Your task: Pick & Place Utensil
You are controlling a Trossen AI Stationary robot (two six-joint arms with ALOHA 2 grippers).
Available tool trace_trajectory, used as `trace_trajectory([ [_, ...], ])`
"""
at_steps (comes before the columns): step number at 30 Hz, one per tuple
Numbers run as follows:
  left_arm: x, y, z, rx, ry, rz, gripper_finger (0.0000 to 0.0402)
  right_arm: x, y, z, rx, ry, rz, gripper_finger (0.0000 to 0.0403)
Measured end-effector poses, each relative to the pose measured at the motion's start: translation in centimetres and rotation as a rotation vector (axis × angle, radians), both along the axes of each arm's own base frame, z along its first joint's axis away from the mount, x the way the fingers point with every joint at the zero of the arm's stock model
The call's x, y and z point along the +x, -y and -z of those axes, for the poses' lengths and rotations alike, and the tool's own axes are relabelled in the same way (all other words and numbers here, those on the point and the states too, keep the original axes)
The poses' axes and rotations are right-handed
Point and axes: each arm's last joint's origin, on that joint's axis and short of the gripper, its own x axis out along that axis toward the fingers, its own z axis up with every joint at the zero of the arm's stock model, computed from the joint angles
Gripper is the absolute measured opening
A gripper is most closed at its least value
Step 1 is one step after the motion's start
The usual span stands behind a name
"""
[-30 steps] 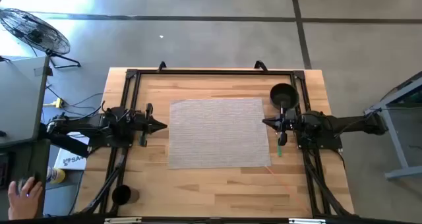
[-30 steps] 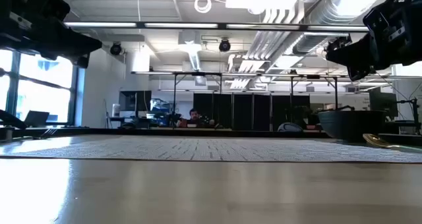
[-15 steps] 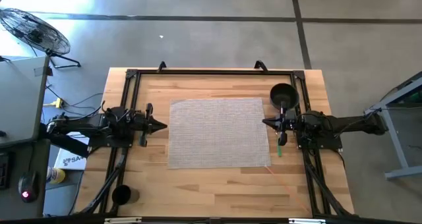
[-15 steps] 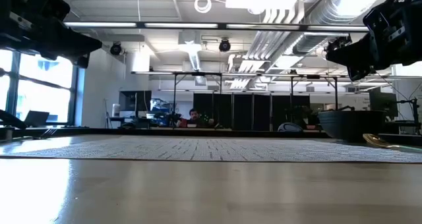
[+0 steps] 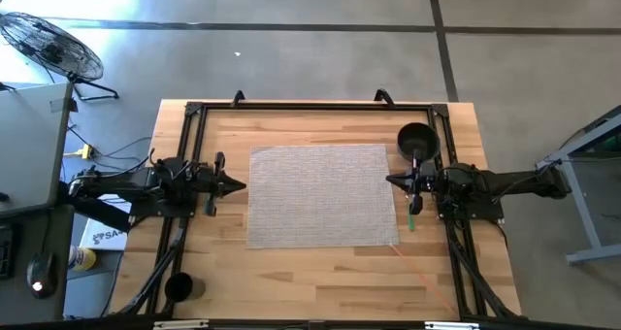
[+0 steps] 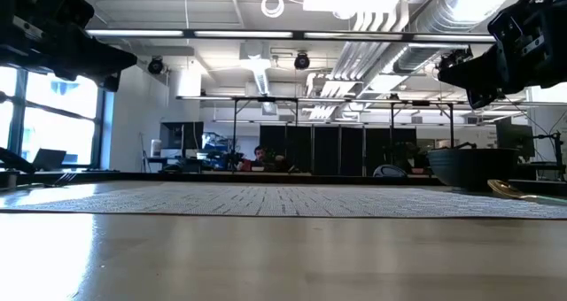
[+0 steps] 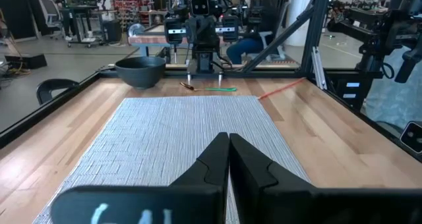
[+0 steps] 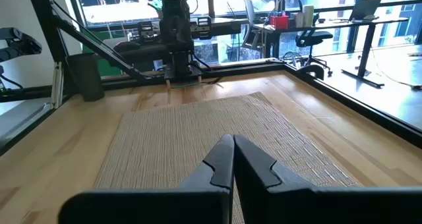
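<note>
The wooden table [image 5: 320, 262] carries a grey woven placemat [image 5: 322, 195] at its middle, the landmark here. The left arm waits off the mat's left edge, its left gripper [image 5: 236, 184] raised above the wood with fingers pressed together tip to tip. Off the mat's right edge the right gripper [image 5: 393, 181] hangs likewise, fingers closed on nothing. A black bowl [image 5: 417, 139] sits beyond the mat's far right corner. The utensil [image 7: 210, 88], green-handled with a spoon-like end, lies on bare wood just right of the mat, under the right gripper.
</note>
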Motion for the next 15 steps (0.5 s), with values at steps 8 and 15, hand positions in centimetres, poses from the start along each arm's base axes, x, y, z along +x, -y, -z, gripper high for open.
trace_trajectory([
  [8,0.0,0.0,0.0,0.0,0.0,0.0,0.0008,0.0,0.0,0.0,0.0,0.0,0.0,0.0001],
  [15,0.01,0.01,-0.58,-0.001,0.065,0.002,0.0008,0.0,0.0,0.01,0.0,0.0,0.0,0.0001],
])
